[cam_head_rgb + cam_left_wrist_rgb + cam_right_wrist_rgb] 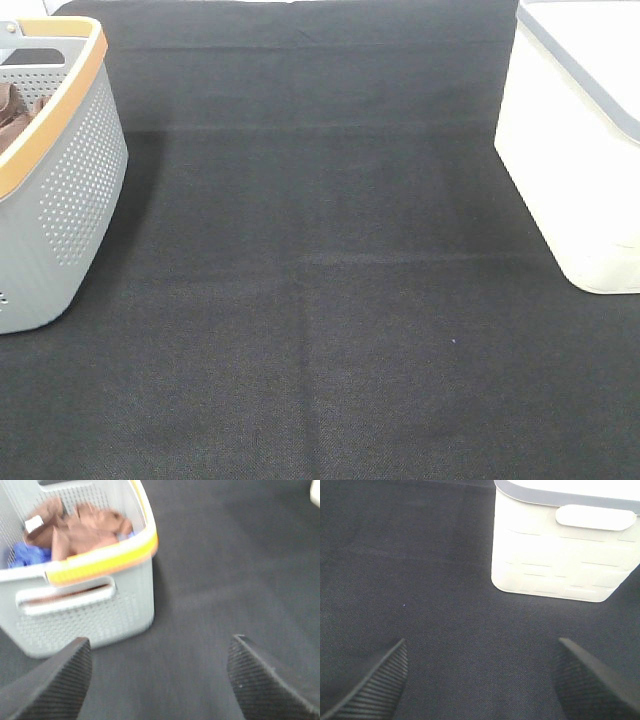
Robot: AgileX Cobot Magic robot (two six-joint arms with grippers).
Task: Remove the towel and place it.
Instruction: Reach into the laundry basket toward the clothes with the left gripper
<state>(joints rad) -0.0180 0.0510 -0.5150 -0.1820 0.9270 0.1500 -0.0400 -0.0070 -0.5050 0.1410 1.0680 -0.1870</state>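
Observation:
The towel point(49, 516) lies bunched inside the grey basket point(95, 615), reddish-brown with a small white tag point(33, 524) at one corner. In the exterior view only a brown sliver of cloth point(12, 112) shows inside the basket point(70, 190) at the far left. My left gripper point(160, 642) is open and empty over the black mat, short of the basket's near wall. My right gripper point(482, 642) is also open and empty, over the mat in front of the white bin point(560, 550). Neither gripper appears in the exterior view.
Another bunched brown cloth point(95, 527) and a blue cloth point(25, 555) lie in the basket beside the towel. The basket has an orange-yellow rim point(105, 560). The white bin point(580, 150) stands at the right. A black mat point(320, 300) covers the table.

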